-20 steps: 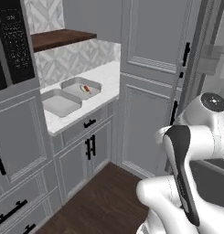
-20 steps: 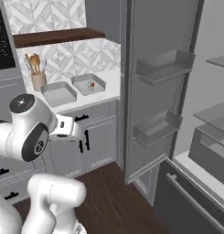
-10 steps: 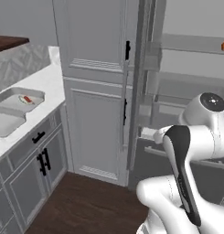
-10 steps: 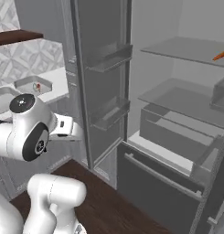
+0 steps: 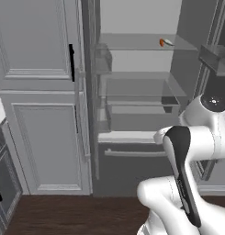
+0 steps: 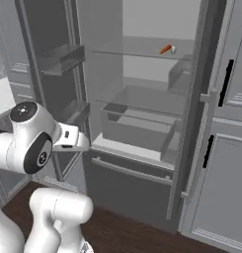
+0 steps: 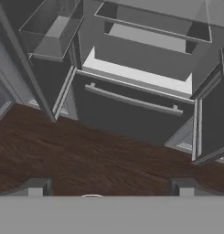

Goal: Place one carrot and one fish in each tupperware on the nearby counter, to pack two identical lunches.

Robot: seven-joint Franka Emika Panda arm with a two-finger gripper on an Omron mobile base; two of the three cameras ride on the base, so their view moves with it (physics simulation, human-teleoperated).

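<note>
The tool (image 7: 111, 189) stands spread wide and empty, its 2 tips parted at the bottom of the hand view, aimed down and forward over the dark wood floor (image 7: 86, 155) at the foot of the open fridge (image 6: 142, 123). In that view the drawer handle (image 7: 131, 100) lies at 12 o'clock from the tool.

The thing the next reach turns on is the carrot (image 6: 165, 49), lying on the fridge's upper glass shelf (image 6: 137, 49). In the right base view it sits at about 1 o'clock from the hand, high and well apart from it; in the left base view the carrot (image 5: 164, 42) sits at about 11 o'clock from the arm's elbow. Its long axis seems to run along the shelf, slanting slightly toward the back wall, though it is too small to be sure. A small pale thing (image 6: 173, 49) lies just beside the carrot at its 3 o'clock; it may be the fish, but I cannot tell at this size.

By my judgement the tool must rise a good way and push inward past the door bins (image 6: 63, 57) before any grasp.

No brand, label or writing can be read anywhere.
</note>
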